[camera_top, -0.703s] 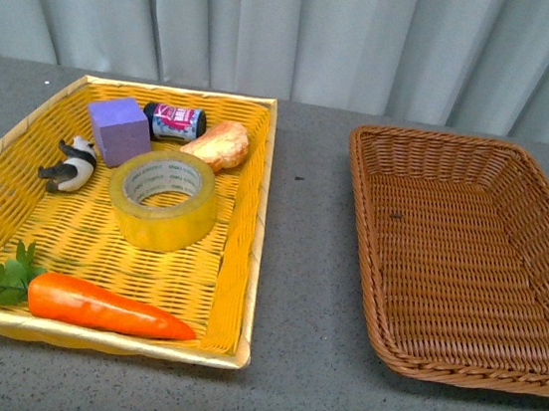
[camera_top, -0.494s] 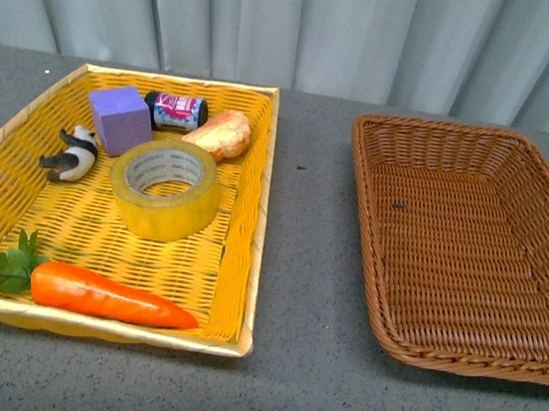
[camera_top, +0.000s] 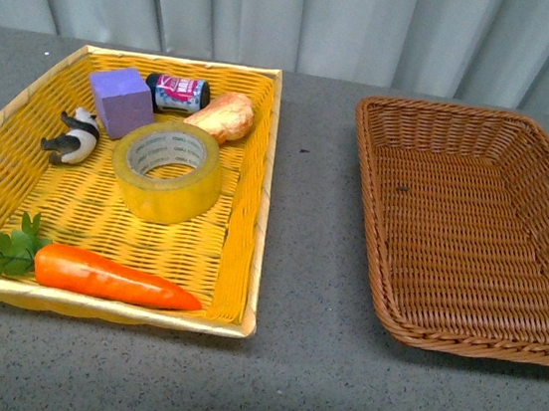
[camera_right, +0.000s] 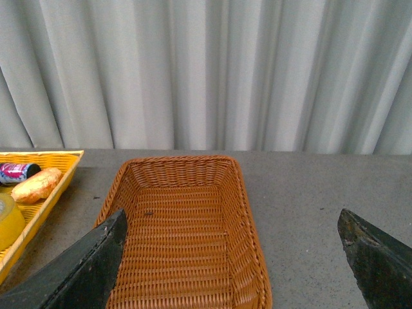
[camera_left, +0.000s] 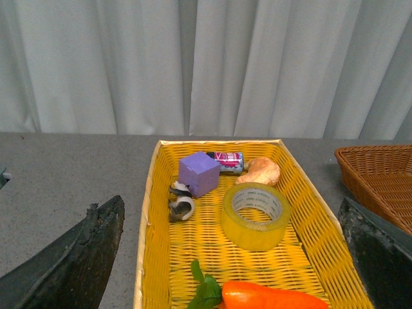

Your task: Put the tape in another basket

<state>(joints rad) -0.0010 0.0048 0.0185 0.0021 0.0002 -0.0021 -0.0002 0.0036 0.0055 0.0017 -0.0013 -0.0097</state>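
Note:
The tape [camera_top: 165, 180], a wide yellow roll with a white core, lies flat in the middle of the yellow woven tray [camera_top: 83, 214]. The brown wicker basket [camera_top: 451, 237] stands empty to the right of the tray, with a strip of table between them. No arm shows in the front view. In the left wrist view my left gripper [camera_left: 230, 209] hangs open short of the tray's near edge, with the tape [camera_left: 255, 215] ahead between its fingers and not touched. My right gripper [camera_right: 232, 215] is open short of the basket [camera_right: 174, 238]. The tape's edge [camera_right: 8, 222] shows at the side.
The tray also holds a purple cube [camera_top: 122, 102], a panda figure [camera_top: 72, 138], a small can [camera_top: 178, 93], a bread roll [camera_top: 221, 117] close behind the tape, and a carrot [camera_top: 110, 279] along the front edge. A grey curtain [camera_top: 297, 18] closes the back.
The whole scene sits higher in the front view than before. The tape and the other things keep their places in the tray, and the basket stays empty.

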